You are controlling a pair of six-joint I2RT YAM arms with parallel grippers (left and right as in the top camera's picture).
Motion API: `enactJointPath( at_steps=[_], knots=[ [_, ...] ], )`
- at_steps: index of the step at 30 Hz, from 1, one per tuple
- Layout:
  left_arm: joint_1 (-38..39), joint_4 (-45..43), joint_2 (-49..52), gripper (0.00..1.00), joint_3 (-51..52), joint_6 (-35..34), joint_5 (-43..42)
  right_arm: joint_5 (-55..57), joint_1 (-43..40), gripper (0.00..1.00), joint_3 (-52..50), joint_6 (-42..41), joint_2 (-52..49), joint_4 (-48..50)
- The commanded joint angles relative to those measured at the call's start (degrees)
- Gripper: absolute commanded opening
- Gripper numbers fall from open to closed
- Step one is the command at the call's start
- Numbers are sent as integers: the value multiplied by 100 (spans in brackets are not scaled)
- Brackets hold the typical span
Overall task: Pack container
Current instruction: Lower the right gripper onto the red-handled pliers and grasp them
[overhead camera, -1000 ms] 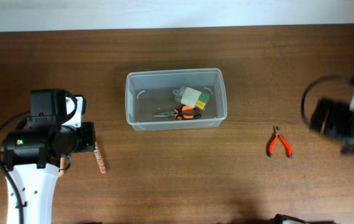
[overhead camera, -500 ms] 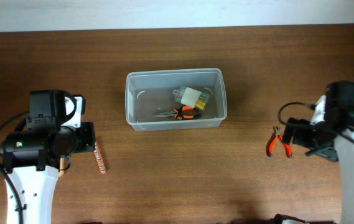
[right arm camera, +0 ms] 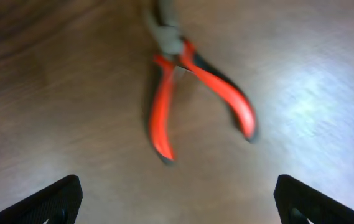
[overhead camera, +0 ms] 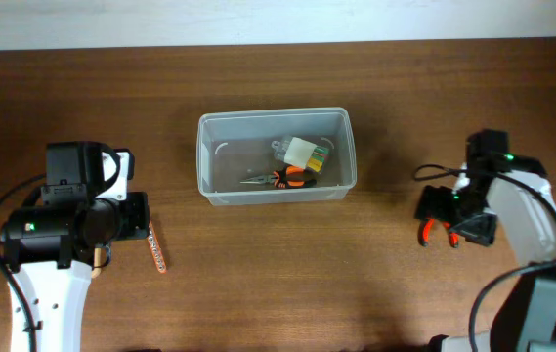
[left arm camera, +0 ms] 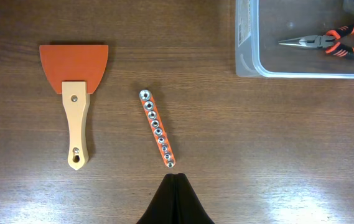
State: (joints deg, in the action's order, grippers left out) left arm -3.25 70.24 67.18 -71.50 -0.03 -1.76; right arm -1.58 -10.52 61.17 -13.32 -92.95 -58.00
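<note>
Right arm has swung in from the far right edge of the table, and the right gripper [right arm camera: 180, 202] now hangs directly over the red pliers [right arm camera: 189, 93], jaws spread wide with one dark fingertip at each lower corner of the wrist view and nothing between them; the wrist picture is blurred, so likely moving. A second ago that arm was a smear at the table edge, half a second ago it was just beside the pliers, now its head covers part of them from overhead. Reads as the approach for the next pick, grasp not yet made: pliers lie flat on the wood, handles splayed, well apart from the container [overhead camera: 276, 196]. Container sits at table centre, same spot, same contents: needle-nose pliers [overhead camera: 282, 178] and a white-and-green block [overhead camera: 305, 154]. Left side unchanged: left gripper [left arm camera: 175, 199] pinched together on nothing, parked above the orange socket rail [left arm camera: 157, 129], with the wooden-handled scraper [left arm camera: 76, 106] beside it, both untouched on the table. So three items left outside, packing partly done, red pliers look next
</note>
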Motion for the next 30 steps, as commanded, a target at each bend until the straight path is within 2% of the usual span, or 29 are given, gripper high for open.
enactJointPath(
  at_steps=[1, 15, 30],
  knots=[
    [-28, -9, -83, 2, -11, -35, -44, -15, 286, 99, -31, -76, -229, 162],
    [-28, 11, -83, 2, -11, -35, -44, -59, 341, 99, -33, -205, -898, 542],
    [-28, 13, -83, 2, -11, -35, -44, -129, 341, 99, -33, -195, -944, 647]
  ],
)
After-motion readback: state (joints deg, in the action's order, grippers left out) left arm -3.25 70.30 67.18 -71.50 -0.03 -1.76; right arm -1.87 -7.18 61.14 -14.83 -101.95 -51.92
